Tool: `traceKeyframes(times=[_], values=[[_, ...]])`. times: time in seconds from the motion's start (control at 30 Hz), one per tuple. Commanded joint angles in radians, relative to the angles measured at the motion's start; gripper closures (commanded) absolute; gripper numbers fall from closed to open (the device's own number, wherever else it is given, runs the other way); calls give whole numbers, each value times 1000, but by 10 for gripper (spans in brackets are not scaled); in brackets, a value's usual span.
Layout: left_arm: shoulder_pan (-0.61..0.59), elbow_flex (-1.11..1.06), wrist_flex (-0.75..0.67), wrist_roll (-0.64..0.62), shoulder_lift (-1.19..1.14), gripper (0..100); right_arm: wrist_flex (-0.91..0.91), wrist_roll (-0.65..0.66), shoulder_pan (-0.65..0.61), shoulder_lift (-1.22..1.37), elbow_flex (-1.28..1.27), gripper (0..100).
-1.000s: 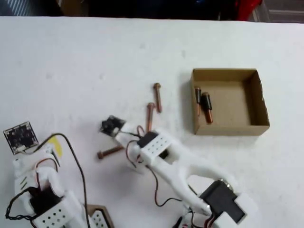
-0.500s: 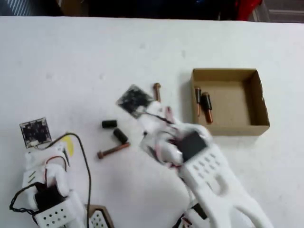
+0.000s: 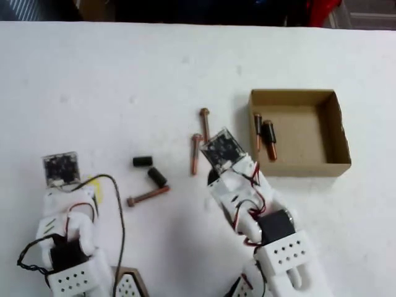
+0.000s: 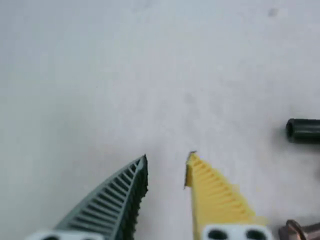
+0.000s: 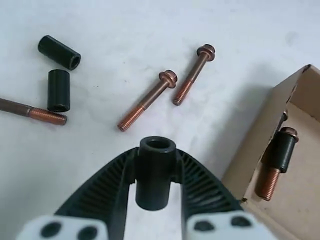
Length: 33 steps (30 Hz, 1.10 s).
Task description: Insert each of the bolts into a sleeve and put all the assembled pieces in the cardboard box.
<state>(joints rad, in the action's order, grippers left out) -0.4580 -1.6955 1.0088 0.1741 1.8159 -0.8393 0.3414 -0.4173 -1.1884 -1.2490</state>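
R gripper (image 5: 156, 151) clamps a black sleeve (image 5: 156, 175) upright. R arm sits at centre of high view, just left of cardboard box (image 3: 339, 133). Box holds 2 bolt+sleeve pieces (image 3: 269, 140). 3 loose bolts (image 3: 195, 153) & 2 loose sleeves (image 3: 156, 177) lie left of centre. L gripper (image 4: 167, 160), lower left, hangs over white table (image 4: 100, 60), fingers apart, holding nothing.

No readable text, label, number or sign is showing anywhere in these views.
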Motion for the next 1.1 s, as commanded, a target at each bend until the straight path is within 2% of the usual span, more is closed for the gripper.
traceKeyframes(times=[0.0,0.33,0.53,0.7,0.83,0.93,1.07], values=[[45,3,-44,75,12,974,102,-9,45,-38,-40,982],[50,15,-35,80,12,963,209,-11,96,-38,-141,982],[51,112,94,80,12,950,226,-11,119,-38,-153,982],[54,132,91,77,12,947,229,-11,160,-39,-158,982],[163,144,97,86,7,946,229,-11,162,-39,-158,981],[255,147,117,141,7,946,228,-11,162,-39,-158,981],[272,180,117,152,5,946,225,-11,162,-39,-158,981]])
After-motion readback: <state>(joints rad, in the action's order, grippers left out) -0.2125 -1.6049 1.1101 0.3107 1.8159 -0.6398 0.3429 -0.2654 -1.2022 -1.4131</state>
